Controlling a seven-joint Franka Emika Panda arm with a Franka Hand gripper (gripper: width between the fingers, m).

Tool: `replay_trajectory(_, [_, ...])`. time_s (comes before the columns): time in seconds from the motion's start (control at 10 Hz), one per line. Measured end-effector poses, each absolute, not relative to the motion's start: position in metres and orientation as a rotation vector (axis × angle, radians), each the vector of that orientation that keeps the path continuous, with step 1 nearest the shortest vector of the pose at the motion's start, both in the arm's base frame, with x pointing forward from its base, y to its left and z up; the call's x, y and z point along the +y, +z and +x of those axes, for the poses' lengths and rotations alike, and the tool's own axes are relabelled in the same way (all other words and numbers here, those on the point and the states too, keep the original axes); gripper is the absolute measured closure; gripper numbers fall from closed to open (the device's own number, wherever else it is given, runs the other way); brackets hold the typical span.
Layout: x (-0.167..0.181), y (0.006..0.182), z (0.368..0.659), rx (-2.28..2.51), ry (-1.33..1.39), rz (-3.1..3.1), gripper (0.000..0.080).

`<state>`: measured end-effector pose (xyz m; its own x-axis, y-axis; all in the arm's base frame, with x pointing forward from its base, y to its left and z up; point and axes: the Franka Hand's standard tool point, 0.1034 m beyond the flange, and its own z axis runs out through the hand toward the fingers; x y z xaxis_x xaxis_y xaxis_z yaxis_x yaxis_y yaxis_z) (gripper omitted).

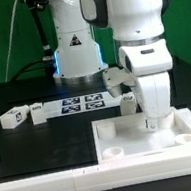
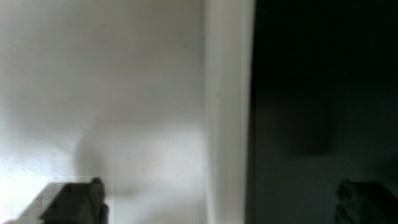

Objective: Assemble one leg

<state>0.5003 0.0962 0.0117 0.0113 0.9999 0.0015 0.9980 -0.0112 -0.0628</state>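
EXTERIOR: my end effector hangs low inside the white tray, by its far wall; the leg lies on the black tabletop at the exterior view's left, well apart from it | WRIST: my fingertips are spread wide, gripping nothing.

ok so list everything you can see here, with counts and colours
legs: three clear, white with black tags, two at the exterior view's left of the marker board, one at its right end
marker board: one, white with tags, mid table
tray panel: one, white, front, exterior view's right
long bar: one, white, along the front
table: one, black
arm: one, white, above the tray panel
tool: one, low over the tray panel, fingers spread
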Motion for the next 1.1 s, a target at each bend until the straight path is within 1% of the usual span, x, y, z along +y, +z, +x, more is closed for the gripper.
replay_trajectory(0.1, [0.096, 0.012, 0.500, -2.175, 0.067, -2.202, 0.0150])
replay_trajectory(0.2, [0.096, 0.019, 0.493, -2.168, 0.071, -2.216, 0.0150])
replay_trajectory(0.3, [0.097, 0.027, 0.486, -2.144, 0.074, -2.248, 0.0150])
replay_trajectory(0.5, [0.098, 0.053, 0.470, -2.008, 0.169, -2.378, 0.0150])
replay_trajectory(0.6, [0.100, 0.059, 0.471, -2.019, 0.147, -2.384, 0.0150])
replay_trajectory(0.9, [0.100, 0.056, 0.470, -1.936, 0.152, -2.449, 0.0150])
replay_trajectory(1.1, [0.101, 0.056, 0.470, -1.675, 0.153, -2.640, 0.0150])
